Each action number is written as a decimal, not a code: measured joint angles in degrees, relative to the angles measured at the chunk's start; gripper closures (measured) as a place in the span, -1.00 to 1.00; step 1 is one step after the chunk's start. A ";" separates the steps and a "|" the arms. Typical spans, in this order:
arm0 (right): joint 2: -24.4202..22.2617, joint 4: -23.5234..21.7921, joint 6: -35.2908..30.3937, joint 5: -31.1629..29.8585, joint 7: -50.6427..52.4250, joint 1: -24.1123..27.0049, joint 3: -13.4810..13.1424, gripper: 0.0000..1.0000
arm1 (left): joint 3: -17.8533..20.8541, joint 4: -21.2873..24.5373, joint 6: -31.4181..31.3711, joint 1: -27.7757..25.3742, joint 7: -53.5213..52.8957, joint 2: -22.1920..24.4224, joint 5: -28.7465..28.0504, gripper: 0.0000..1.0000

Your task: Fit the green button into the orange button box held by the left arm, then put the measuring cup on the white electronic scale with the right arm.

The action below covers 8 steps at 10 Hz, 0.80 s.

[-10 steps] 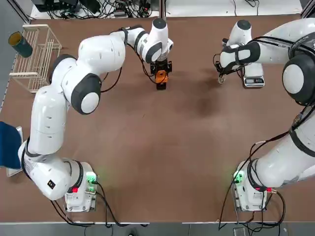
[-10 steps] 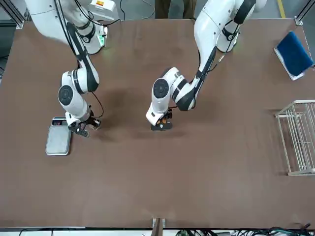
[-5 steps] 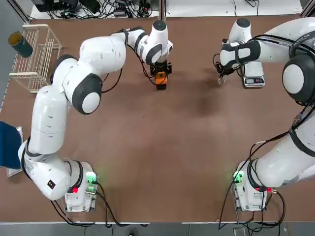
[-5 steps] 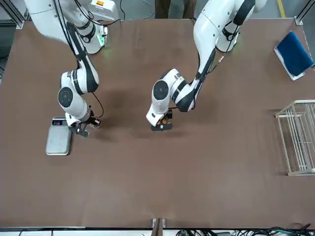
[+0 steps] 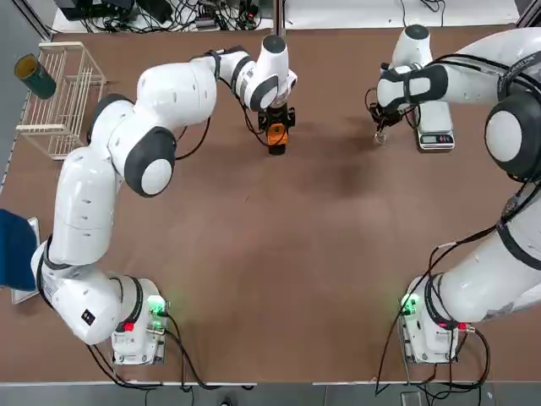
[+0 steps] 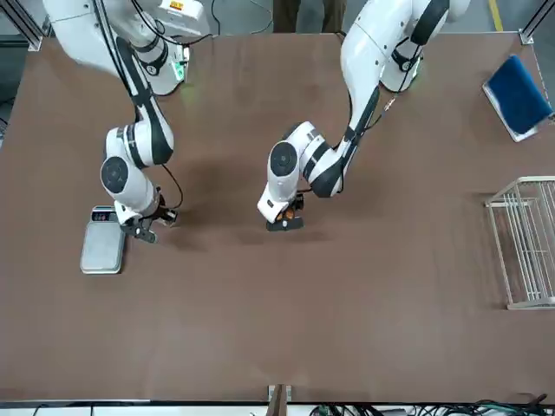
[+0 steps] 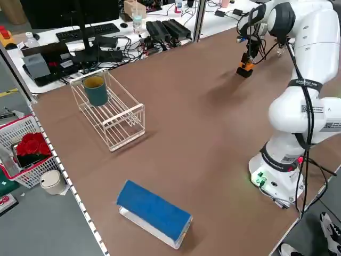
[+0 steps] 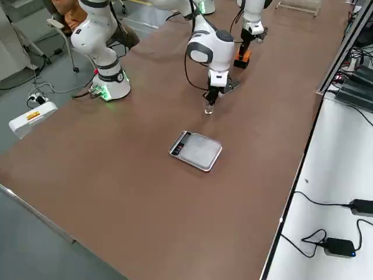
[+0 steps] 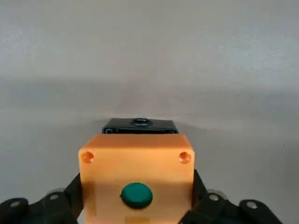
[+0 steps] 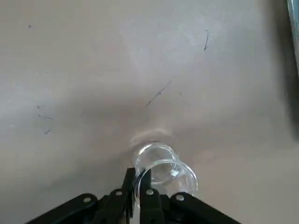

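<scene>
Right gripper point(image 10: 137, 171), beside the scale at the robot's right side of the table: its fingers are pressed nearly together, pinching the thin wall of the measuring cup point(image 10: 186, 176). The clear cup hangs at the fingertips, above the tabletop point(image 8: 169, 204) and short of the scale. Just beside it, toward the robot's right, lies the white electronic scale point(image 8: 201, 151), flat on the table, its weighing plate bare.

Farther across, well apart from the scale, the left gripper point(image 9: 137, 174) grips the orange button box point(image 9: 135, 163) between its two fingers. The green button point(image 9: 137, 195) sits in the face of the box, its round cap showing; the fitting step appears complete. Farthest toward the robot's left stands a white wire rack point(image 5: 59, 127), with a dark green mug point(image 5: 35, 78) at it.

The step in hand is judged to be the second, transfer of the cup to the scale. The next move calls for a short carry toward the robot's right until the cup is over the plate, then a level, gentle descent and release only after contact. Early release could tip so light a cup.
</scene>
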State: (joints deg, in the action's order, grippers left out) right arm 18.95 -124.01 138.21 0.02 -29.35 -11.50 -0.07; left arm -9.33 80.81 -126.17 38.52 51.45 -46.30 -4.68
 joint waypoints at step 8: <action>-7.28 1.67 -5.31 -0.08 30.18 1.07 -13.47 0.85 | 0.02 -0.04 -0.02 0.02 0.00 -0.10 0.00 -0.73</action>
State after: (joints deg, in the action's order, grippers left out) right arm 11.67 -122.34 132.90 -0.06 0.83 -10.43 -13.55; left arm -9.31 80.77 -126.19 38.54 51.45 -46.40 -4.68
